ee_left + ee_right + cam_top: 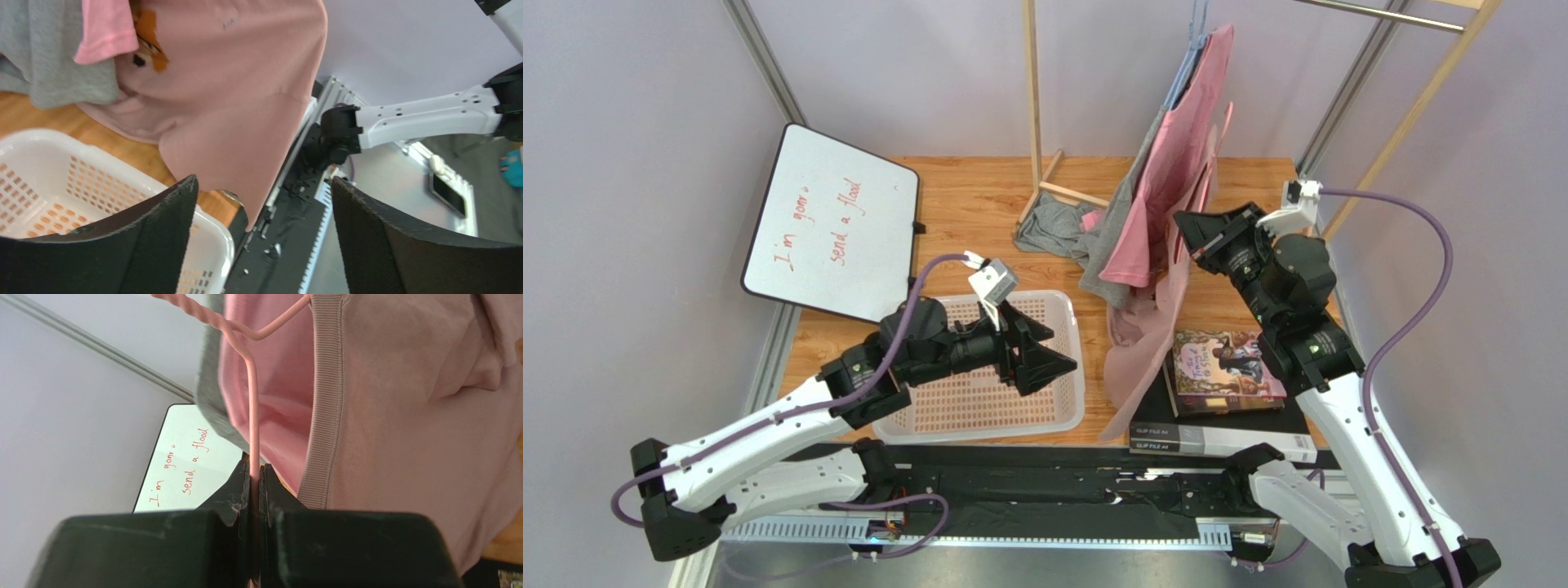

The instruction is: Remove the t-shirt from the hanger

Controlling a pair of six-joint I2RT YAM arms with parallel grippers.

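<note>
A dusty pink t-shirt [1143, 337] hangs on a pink wire hanger [251, 410], its hem trailing down to the table's front. In the right wrist view its ribbed collar [325, 416] sits beside the wire. My right gripper [1185, 227] is shut on the hanger's wire [256, 474]. My left gripper [1057, 355] is open and empty above the basket's right end, just left of the shirt's lower part. In the left wrist view [264, 184] the shirt [245, 92] hangs ahead of the open fingers, apart from them.
A white basket [1063, 404] lies under my left gripper. A brighter pink garment [1167, 172] and a grey one [1057, 227] hang or lie by the wooden rack [1032, 98]. A whiteboard [836, 227] is at the left; books and file boxes [1228, 368] are at the right.
</note>
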